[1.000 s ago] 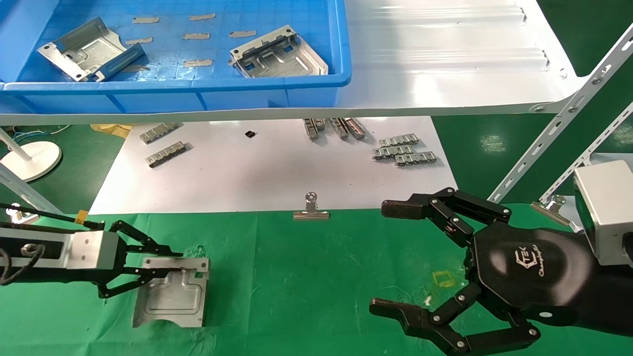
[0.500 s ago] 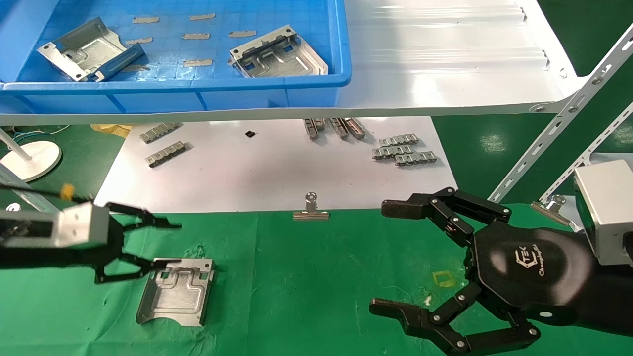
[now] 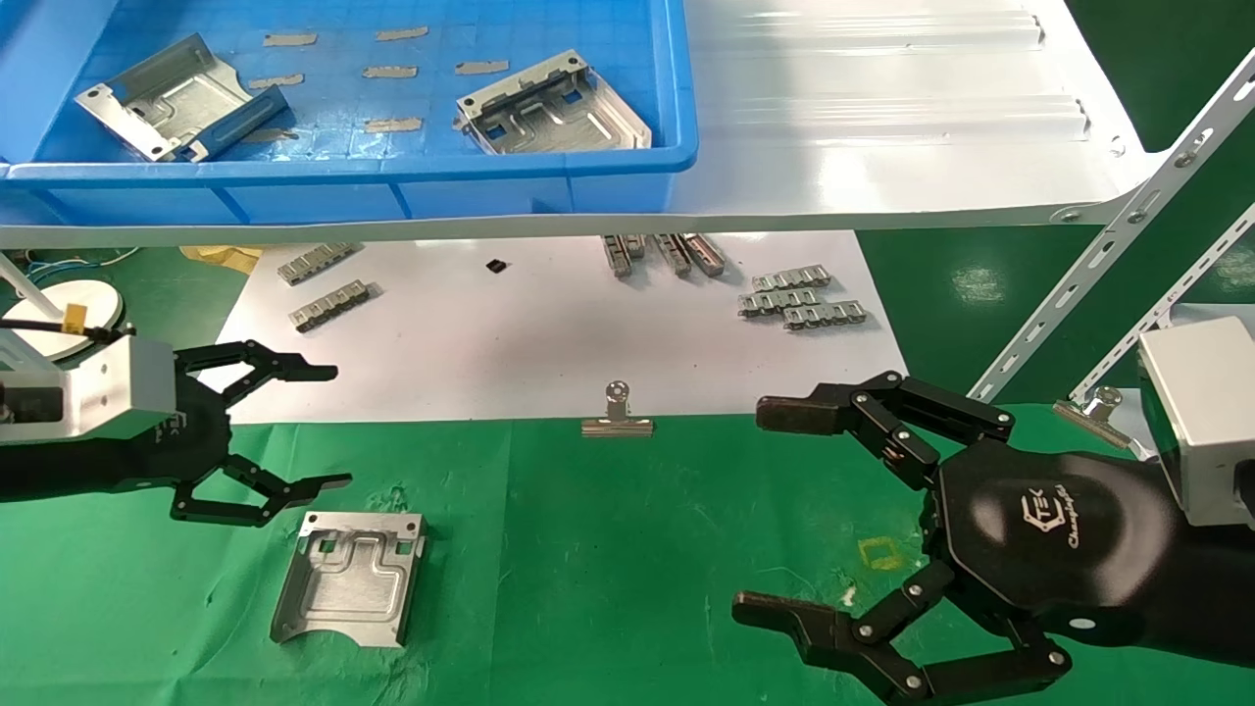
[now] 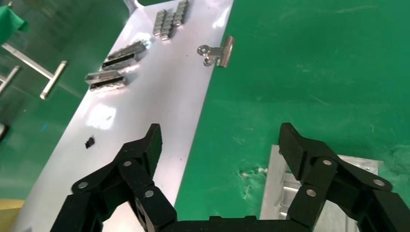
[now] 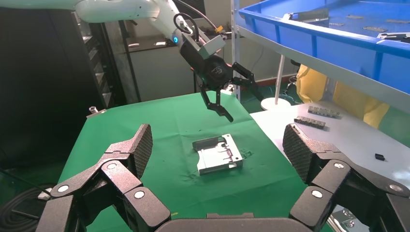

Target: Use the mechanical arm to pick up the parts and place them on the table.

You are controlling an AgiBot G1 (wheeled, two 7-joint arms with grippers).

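While jaws gape, left gripper (image 3: pixel 331 427) above part (image 3: pixel 350 578), table (image 3: pixel 627 549) edge near.

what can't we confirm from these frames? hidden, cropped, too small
- Part on the green table: in the left wrist view the left gripper hides its near portion; underside unseen in every view.
- Two parts in the blue bin: the right wrist view shows only slivers above the bin wall.
- Small black item on the white sheet: too small to identify.
- Right gripper: wrist cropped by the head view's edge.
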